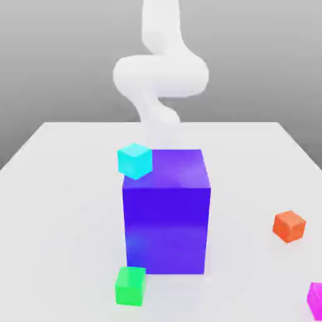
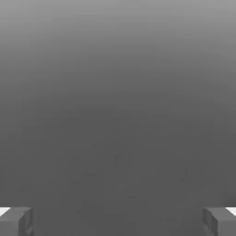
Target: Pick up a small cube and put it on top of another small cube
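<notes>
Purple block [image 1: 166,220] (cyan cube [image 1: 134,160] on top)

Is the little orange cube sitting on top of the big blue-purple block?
No, the little orange cube rests on the white table, off toward the exterior view's right of the big blue-purple block.

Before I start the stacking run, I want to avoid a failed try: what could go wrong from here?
The pink cube sits at the table's near corner, partly cut off in the exterior view, so a sloppy grasp might push it off. The big blue block stands between arm and cubes, so a low reach could hit it. The open gripper holds nothing.
</notes>
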Robot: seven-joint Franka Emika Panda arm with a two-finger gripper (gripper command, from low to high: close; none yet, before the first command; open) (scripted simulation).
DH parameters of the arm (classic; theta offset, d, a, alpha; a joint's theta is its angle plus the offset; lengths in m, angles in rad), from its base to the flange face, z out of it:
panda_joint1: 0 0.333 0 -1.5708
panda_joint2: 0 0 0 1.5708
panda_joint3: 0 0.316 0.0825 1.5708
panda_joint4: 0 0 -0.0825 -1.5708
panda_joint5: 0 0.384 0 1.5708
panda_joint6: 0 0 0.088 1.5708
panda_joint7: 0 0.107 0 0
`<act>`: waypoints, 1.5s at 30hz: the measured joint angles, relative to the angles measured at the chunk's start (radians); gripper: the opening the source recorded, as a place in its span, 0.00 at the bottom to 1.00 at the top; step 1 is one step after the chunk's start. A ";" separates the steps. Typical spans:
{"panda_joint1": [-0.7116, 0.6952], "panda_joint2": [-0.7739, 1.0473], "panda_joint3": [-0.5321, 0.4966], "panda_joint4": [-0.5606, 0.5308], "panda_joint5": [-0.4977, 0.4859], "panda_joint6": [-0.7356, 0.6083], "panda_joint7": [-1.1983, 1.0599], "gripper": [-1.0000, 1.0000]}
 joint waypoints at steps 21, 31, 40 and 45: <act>0.001 0.767 0.338 0.084 -0.325 0.130 0.582 0.50; 0.123 1.092 0.361 0.114 -0.357 0.220 0.776 0.50; 0.224 1.316 0.290 0.159 -0.414 0.356 0.869 0.00; 0.224 1.315 0.291 0.158 -0.412 0.357 0.868 0.00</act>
